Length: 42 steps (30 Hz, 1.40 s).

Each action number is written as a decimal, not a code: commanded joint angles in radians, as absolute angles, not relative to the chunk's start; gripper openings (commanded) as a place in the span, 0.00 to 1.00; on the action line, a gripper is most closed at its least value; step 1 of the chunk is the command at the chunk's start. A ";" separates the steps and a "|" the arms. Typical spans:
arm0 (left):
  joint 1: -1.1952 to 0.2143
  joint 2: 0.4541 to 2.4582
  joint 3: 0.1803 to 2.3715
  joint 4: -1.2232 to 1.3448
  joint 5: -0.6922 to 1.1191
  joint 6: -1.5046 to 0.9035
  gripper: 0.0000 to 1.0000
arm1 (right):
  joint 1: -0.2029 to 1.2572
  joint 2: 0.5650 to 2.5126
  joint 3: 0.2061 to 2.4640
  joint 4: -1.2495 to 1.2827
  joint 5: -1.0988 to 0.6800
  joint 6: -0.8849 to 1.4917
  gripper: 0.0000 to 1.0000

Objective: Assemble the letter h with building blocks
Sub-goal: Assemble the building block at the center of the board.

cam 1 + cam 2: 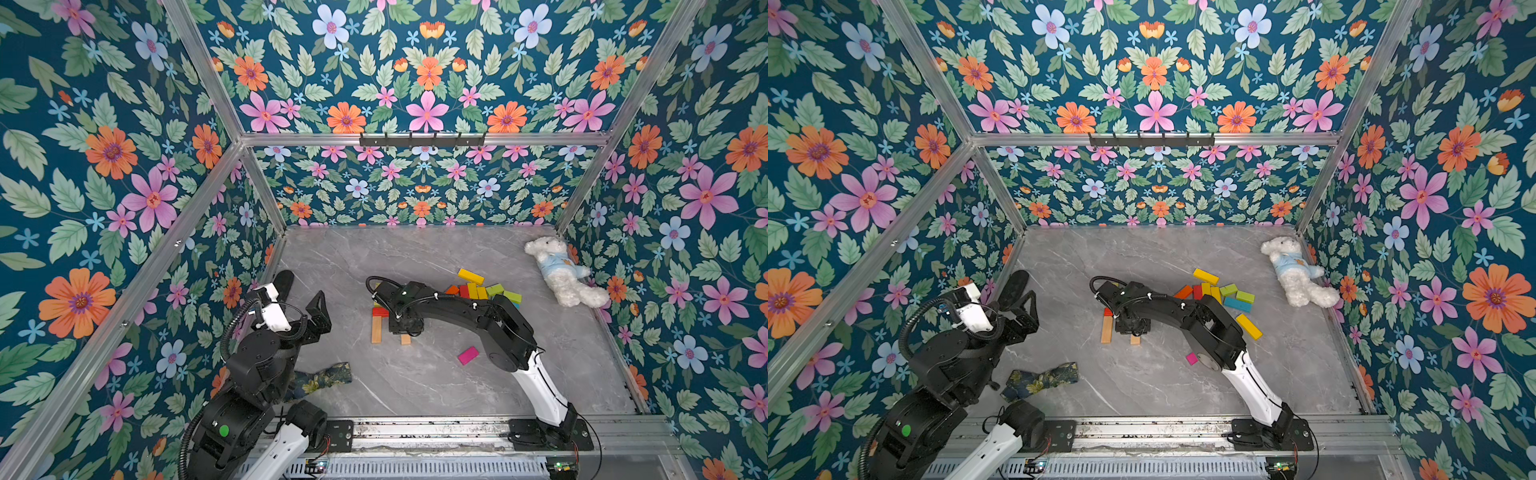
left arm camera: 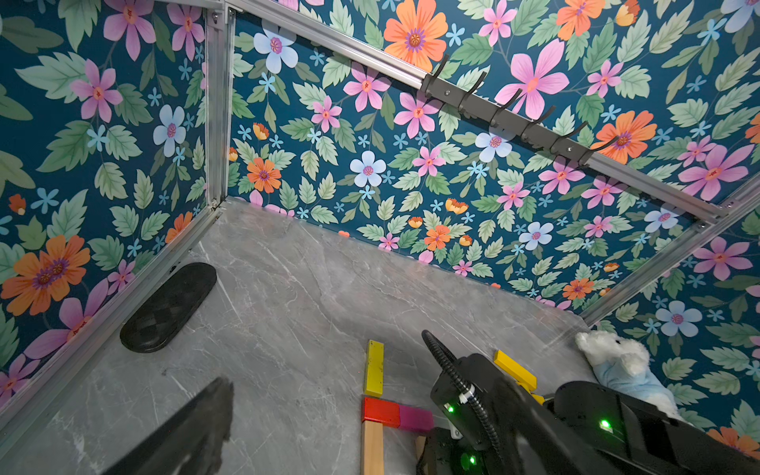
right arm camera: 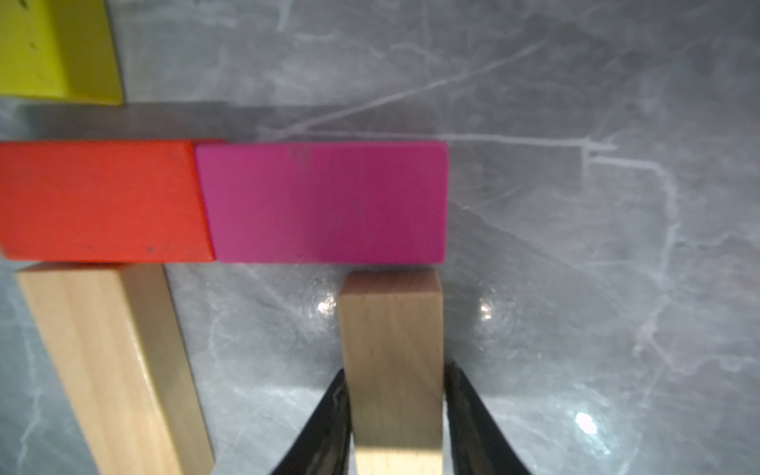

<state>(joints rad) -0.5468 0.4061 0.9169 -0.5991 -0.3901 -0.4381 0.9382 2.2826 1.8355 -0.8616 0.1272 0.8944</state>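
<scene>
Right gripper [image 3: 395,370] narrow, jaws clamped on both sides of plain wood block [image 3: 390,320] lying on grey table [image 3: 575,288], its end just beside pink block [image 3: 325,201].

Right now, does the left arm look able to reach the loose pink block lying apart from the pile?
Probably yes, with care. Only bare table and a patterned cloth lie between the left arm and the loose pink block, but the right arm's elbow hangs close beside it and could be bumped.
</scene>
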 commanded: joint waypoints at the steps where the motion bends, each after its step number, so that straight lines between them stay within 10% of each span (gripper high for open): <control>1: -0.547 0.405 0.914 -0.581 -0.399 -0.423 1.00 | 0.934 2.298 1.840 -0.872 0.141 0.913 0.40; 42: -0.554 0.411 0.910 -0.577 -0.413 -0.419 1.00 | 0.916 2.342 1.899 -0.882 0.157 0.897 0.36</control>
<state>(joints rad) -0.5518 0.4084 0.9092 -0.5991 -0.3958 -0.4355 0.9192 2.3272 1.9026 -0.8669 0.1532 0.8871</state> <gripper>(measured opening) 0.994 0.358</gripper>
